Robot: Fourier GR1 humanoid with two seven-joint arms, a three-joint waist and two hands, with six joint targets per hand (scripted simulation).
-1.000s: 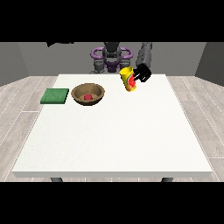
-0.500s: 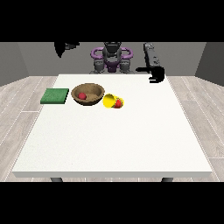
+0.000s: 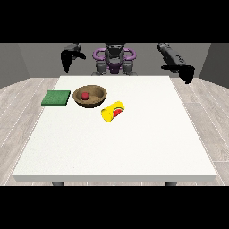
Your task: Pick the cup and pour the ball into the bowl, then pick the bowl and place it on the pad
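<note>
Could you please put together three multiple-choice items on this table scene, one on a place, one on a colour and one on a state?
1. Where is the red ball?
A. inside the bowl
B. on the pad
C. inside the cup

2. What colour is the pad?
A. blue
B. green
C. orange

3. How does the cup stand?
A. upright beside the bowl
B. held up in a hand
C. on its side on the table

Answers:
1. A, the ball sits within the bowl's brown rim.
2. B, the flat square left of the bowl in the view is green.
3. C, the yellow cup lies tipped over just in front of the bowl, and both hands, at the view's left and right, are raised off the table, away from it.
</note>
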